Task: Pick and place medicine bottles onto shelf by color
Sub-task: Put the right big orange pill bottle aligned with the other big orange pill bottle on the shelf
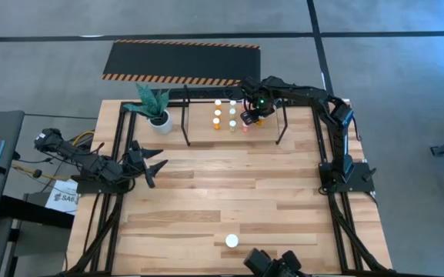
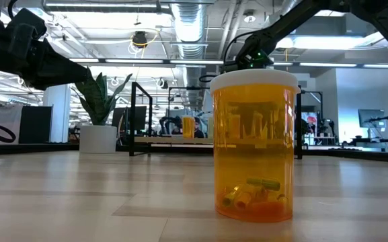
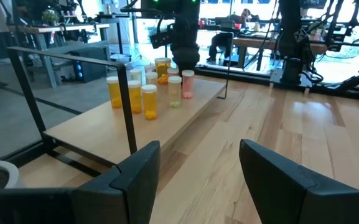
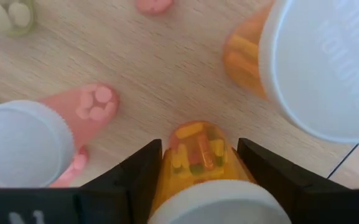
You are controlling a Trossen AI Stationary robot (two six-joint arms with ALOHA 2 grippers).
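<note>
Right tool clamped on orange pill bottle over shelf; left tool released. Light, rigid, slick plastic: best gripped mid-body below cap.

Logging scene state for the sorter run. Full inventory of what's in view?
medicine bottles on shelf: at least seven in the left wrist view, white caps, orange, pale green and pink bodies, clustered on the shelf board
held bottle: one, orange, white cap, between the right gripper's fingers over the shelf
lone bottle: one, orange with yellow pills, white cap, upright at the table's near edge
shelf: one, black tube frame over light wood board, far side of table
plant pot: one, white with green plant, left of shelf
mat: one, black with hazard stripes, on the floor beyond the table
table: one, light wood
left gripper: open, empty, at the table's left
right gripper: closed on the held bottle
</note>
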